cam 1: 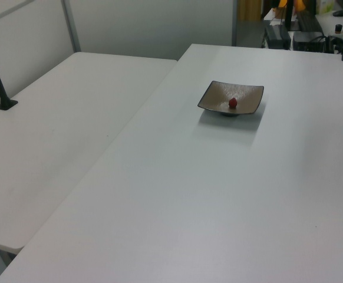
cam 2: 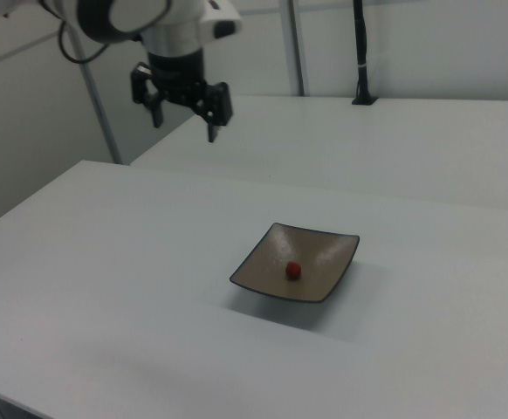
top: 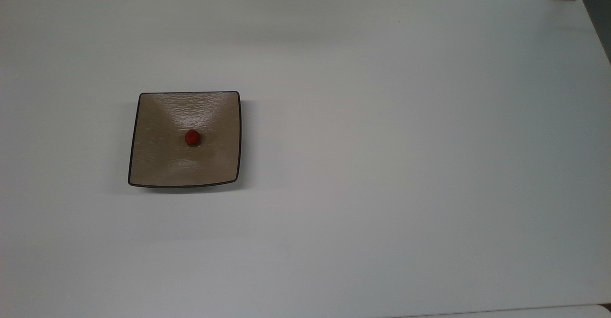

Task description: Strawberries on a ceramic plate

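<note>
**Strawberry on plate, hand raised**

Small dark-red strawberry point(top: 192, 137) rests near the centre of the square glossy tan-brown ceramic plate point(top: 152, 160) on the white surface point(top: 382, 165). Black two-finger hand point(cam 2: 184, 120) hangs released, empty, well apart from the plate, nothing between them.

We see ceramic plate point(top: 157, 165): square, glossy tan-brown, thin dark rim, edges curving up, textured face, flat on white bench point(top: 382, 165), toward top view's left. We note strawberry point(top: 192, 137): single, tiny, dark red, resting near plate centre.
</note>
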Action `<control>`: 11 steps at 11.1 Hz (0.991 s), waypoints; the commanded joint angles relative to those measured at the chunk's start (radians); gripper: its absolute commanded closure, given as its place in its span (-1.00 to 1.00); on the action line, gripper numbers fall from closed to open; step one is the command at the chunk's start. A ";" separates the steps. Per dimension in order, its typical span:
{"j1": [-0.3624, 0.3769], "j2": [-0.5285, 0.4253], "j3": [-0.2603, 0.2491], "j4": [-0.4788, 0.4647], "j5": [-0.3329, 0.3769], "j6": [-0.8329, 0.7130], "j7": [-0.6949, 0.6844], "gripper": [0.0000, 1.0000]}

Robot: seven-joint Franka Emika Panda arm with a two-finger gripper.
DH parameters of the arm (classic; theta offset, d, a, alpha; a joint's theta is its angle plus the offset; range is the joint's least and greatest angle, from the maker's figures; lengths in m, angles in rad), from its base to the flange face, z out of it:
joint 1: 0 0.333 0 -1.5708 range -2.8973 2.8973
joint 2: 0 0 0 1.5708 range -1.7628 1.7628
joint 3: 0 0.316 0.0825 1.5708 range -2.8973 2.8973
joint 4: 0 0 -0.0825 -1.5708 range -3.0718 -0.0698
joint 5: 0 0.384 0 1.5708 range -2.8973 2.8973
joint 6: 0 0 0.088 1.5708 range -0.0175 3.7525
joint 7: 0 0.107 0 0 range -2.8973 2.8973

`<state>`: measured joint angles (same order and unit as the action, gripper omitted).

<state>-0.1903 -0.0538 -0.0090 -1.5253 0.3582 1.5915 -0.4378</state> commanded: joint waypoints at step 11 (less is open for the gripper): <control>0.258 0.041 -0.003 -0.107 -0.268 0.183 0.427 -1.00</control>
<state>0.0644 0.0079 -0.0092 -1.6106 0.0911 1.7570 -0.0274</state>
